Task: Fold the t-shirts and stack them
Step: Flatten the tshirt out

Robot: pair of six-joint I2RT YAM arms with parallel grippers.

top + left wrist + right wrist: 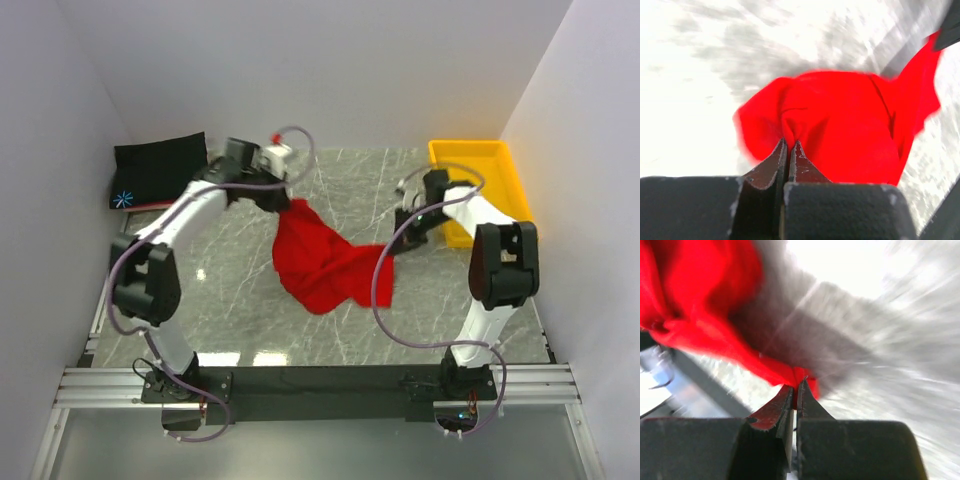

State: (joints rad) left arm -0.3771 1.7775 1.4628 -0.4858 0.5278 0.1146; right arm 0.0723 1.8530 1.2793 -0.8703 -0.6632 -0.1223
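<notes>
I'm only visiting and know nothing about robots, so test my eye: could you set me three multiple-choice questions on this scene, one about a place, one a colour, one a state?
1. Where on the table does the black t-shirt lie?
A. the middle
B. the far left corner
C. the near edge

2. What colour is the tray at the far right?
A. blue
B. green
C. yellow

3. How are the left gripper and the right gripper?
A. both shut on the red t-shirt
B. both open
C. one open, one shut

Answers:
1 B: the top view shows it lying at the far left.
2 C: its rim and walls are plainly yellow.
3 A: each wrist view shows its gripper closed with red cloth pinched at the tips.
</notes>
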